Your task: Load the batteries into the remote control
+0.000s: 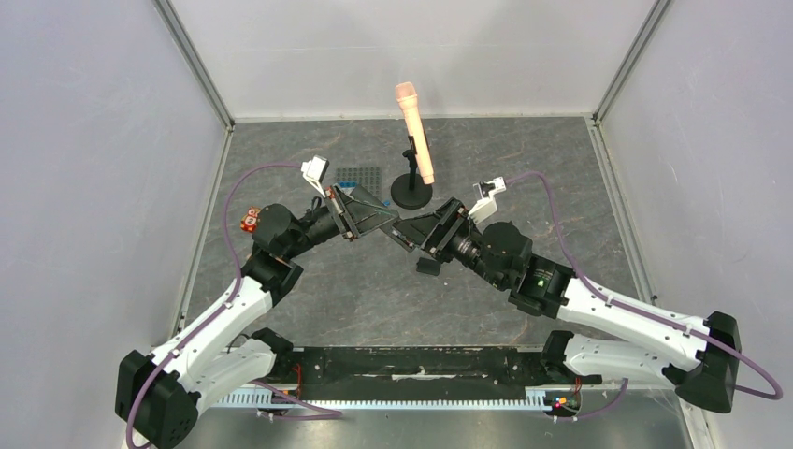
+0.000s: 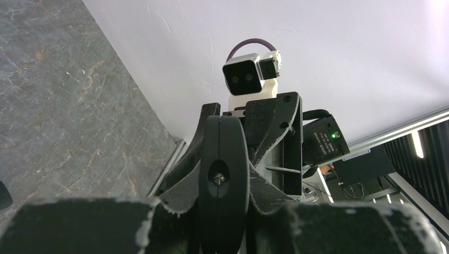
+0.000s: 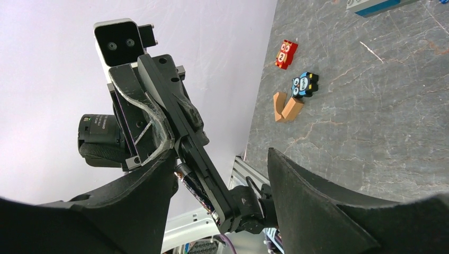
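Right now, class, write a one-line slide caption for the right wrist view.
Left gripper holds the remote control, one battery showing, facing the open right gripper.

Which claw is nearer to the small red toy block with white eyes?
Left. The left claw, holding the slim flat black remote control, is to the right of the small red toy block; the right claw is farther right, beyond the left one.

Your two arms meet tip to tip over the middle of the table (image 1: 561, 187).
Your left gripper (image 1: 374, 215) and right gripper (image 1: 413, 231) nearly touch, with the dark remote control (image 1: 395, 221) between them, hard to make out from above. A small black square piece (image 1: 428, 266) lies on the table just beside the right gripper. The peach microphone (image 1: 415, 131) leans on its stand (image 1: 411, 194) behind them.
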### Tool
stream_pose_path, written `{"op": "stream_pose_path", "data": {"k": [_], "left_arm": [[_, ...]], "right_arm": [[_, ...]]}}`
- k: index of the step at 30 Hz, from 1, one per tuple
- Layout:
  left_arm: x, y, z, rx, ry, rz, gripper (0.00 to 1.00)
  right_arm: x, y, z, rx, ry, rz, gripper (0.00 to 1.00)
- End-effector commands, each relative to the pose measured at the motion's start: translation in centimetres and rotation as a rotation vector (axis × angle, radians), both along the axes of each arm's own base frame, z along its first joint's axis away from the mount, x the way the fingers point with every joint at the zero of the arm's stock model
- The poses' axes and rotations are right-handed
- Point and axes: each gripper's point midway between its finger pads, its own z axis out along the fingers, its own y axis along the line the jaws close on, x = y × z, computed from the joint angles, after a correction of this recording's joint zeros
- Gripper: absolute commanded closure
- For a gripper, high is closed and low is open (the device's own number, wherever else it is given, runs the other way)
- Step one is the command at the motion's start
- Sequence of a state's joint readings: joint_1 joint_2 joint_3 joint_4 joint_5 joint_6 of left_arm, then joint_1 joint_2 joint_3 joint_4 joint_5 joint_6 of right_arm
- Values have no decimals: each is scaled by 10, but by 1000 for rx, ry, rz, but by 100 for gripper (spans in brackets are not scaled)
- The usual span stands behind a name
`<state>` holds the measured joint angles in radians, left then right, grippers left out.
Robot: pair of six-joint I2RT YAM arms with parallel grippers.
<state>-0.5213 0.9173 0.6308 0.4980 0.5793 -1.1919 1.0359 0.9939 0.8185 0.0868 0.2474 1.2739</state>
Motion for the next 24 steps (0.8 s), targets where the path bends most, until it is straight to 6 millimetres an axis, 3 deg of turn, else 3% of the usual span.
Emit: {"op": "stream_pose_path", "data": {"k": [1, 24], "left_arm": [[-7, 2, 24, -62, -42, -17, 98], [-5, 5, 43, -117, 6, 0, 98]], "right_arm": [[-1, -4, 1, 18, -8, -1, 35], [-3, -8, -20, -52, -15, 9, 49]]}}
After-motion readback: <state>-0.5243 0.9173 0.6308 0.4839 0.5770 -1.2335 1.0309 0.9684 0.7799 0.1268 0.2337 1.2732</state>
